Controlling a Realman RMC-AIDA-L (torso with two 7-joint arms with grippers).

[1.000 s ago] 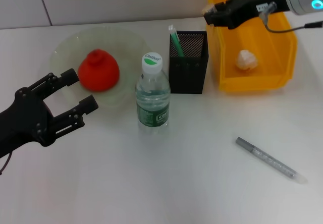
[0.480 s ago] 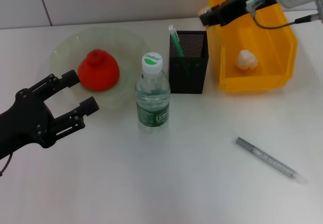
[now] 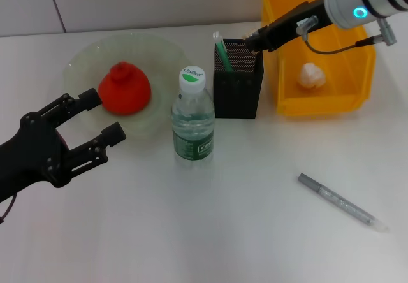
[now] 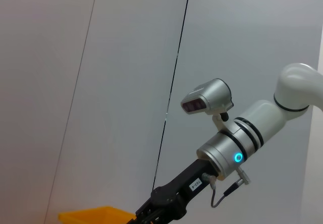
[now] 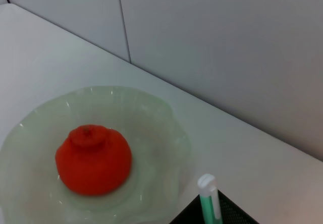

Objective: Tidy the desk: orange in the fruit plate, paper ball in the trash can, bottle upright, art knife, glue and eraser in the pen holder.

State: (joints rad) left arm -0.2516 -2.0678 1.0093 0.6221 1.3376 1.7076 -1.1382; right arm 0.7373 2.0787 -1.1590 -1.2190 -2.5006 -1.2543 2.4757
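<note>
The orange (image 3: 124, 89) (image 5: 93, 158) lies in the pale-green fruit plate (image 3: 81, 57) (image 5: 174, 128). The bottle (image 3: 192, 120) stands upright beside the black mesh pen holder (image 3: 238, 88). A green, white-tipped stick, seemingly the glue (image 3: 220, 50) (image 5: 208, 199), stands in that holder. The paper ball (image 3: 312, 75) rests inside the yellow trash can (image 3: 357, 60). A grey art knife (image 3: 341, 202) lies on the table at the front right. My right gripper (image 3: 252, 41) hovers at the holder's far right corner. My left gripper (image 3: 105, 113) stays open just in front of the plate, empty. The eraser is seemingly in my right gripper.
The white table ends at a light wall behind the plate and trash can. The left wrist view shows only the wall, the right arm (image 4: 227, 153) and a bit of the yellow bin (image 4: 96, 215).
My right gripper has moved left and down from over the trash can's back corner to the pen holder's rim. The left arm has not moved.
</note>
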